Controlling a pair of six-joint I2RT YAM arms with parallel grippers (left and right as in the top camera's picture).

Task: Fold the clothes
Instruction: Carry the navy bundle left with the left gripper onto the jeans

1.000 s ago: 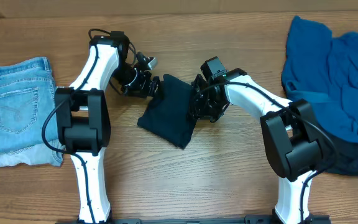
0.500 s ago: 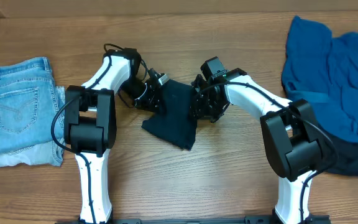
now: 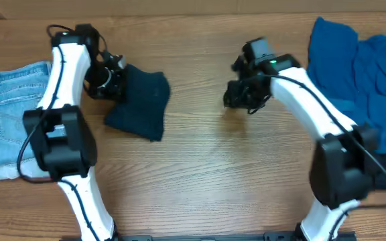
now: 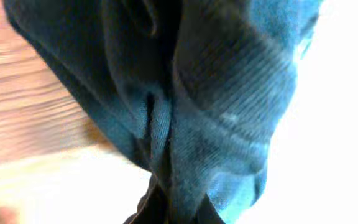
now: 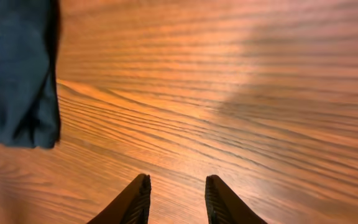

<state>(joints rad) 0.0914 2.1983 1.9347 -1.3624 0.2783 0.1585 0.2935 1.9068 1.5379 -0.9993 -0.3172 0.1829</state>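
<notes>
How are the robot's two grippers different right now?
The left gripper is shut on the dark navy top; the right gripper is open and holds nothing. The left gripper is nearer the jeans; the right gripper is nearer the bright blue clothes. Both are over the same wooden table.

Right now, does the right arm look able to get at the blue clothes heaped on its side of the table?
Probably yes. The right arm's fingers are apart and empty over bare wood, and nothing lies between them and the blue clothes. The left arm holds the navy top elsewhere.
</notes>
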